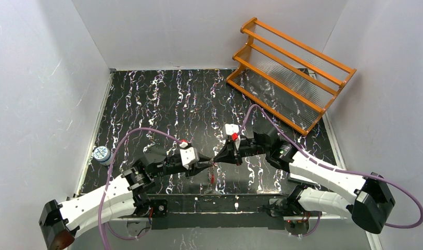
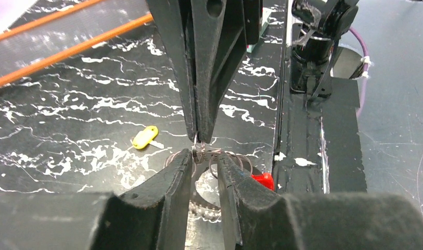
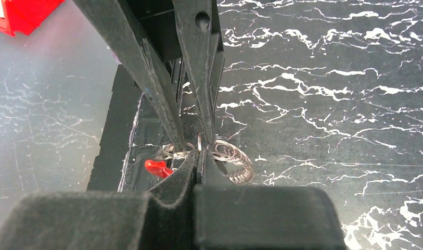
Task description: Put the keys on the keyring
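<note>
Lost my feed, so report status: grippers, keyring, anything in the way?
Right gripper shut on keyring. Left gripper slightly open, straddling it. Yellow key lies apart, not on ring. Nothing visibly blocking.

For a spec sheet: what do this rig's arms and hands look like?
The left arm and right arm have white shells with black joints; a purple cable runs along each. The left hand and right hand have slim black tapered fingers, with a red mark behind.

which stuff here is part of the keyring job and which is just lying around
For the job: keyring, yellow key, left gripper, right gripper.
Lying about: orange rack, small blue-and-white round thing.
</note>
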Tool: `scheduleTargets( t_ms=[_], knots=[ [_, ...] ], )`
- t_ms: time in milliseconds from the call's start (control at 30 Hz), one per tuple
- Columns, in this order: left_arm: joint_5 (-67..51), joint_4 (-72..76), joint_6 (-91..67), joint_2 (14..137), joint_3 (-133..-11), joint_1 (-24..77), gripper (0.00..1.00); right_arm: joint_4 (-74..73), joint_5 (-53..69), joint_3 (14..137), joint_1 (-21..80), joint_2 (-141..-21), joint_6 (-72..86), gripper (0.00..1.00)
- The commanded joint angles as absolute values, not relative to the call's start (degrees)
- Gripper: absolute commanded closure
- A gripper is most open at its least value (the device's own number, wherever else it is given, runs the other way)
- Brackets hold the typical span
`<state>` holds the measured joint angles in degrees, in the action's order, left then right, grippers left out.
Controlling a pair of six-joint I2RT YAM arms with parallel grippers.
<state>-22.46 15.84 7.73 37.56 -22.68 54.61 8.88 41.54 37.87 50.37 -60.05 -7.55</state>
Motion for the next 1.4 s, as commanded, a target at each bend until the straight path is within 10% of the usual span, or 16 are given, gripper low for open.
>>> scheduleTargets(
  t_ms=[0, 1100, 1367],
  knots=[
    [-22.9, 16.8, 6.8, 39.4, -25.0, 54.8, 0.77, 7.3, 41.7, 41.9, 50.6, -61.2, -5.5, 0.99],
    [-22.0, 15.4, 6.9, 39.2, -24.5, 54.8, 1.00, 2.5, 42.8, 45.3, 50.6, -64.1, -7.7, 0.99],
    [-20.5, 19.3, 4.5, 34.7, -21.2, 54.8, 1.00, 6.5, 39.1, 41.8, 50.6, -58.4, -10.1, 0.33]
  ],
)
